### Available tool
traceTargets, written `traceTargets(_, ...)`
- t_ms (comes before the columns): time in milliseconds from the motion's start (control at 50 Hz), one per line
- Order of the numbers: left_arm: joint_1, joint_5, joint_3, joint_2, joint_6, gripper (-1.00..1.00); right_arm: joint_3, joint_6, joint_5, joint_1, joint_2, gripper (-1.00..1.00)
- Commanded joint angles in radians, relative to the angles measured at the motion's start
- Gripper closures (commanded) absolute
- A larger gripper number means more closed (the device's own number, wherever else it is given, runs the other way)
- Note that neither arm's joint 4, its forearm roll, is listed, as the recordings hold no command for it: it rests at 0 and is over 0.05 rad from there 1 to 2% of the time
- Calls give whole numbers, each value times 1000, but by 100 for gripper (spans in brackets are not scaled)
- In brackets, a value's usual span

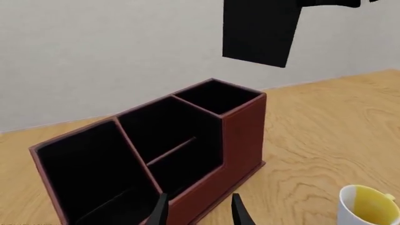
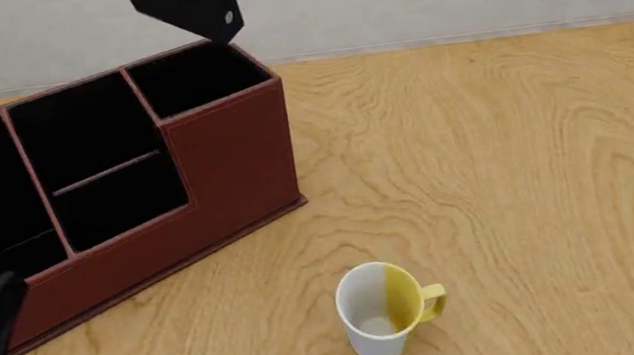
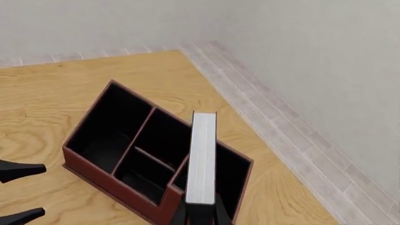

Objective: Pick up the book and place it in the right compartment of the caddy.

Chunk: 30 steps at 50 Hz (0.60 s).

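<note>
Clamped on the book (image 3: 201,159), our right tool (image 3: 201,216) holds it high over the caddy (image 2: 231,165) at the counter's far left, long axis hanging down, directly above the right compartment (image 3: 228,176), so we judge a straight descent is needed.

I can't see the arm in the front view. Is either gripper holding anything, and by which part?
The right gripper holds the book by its near end, pages facing the wrist camera. The left gripper is open, holding nothing.
</note>
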Motion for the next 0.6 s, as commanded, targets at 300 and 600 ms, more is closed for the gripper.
traceTargets(300,37,11,-6,0,-8,-100,-150,35,-12,-44,165,100)
traceTargets(600,46,-34,41,0,-8,-100,-231,54,6,-61,246,100)
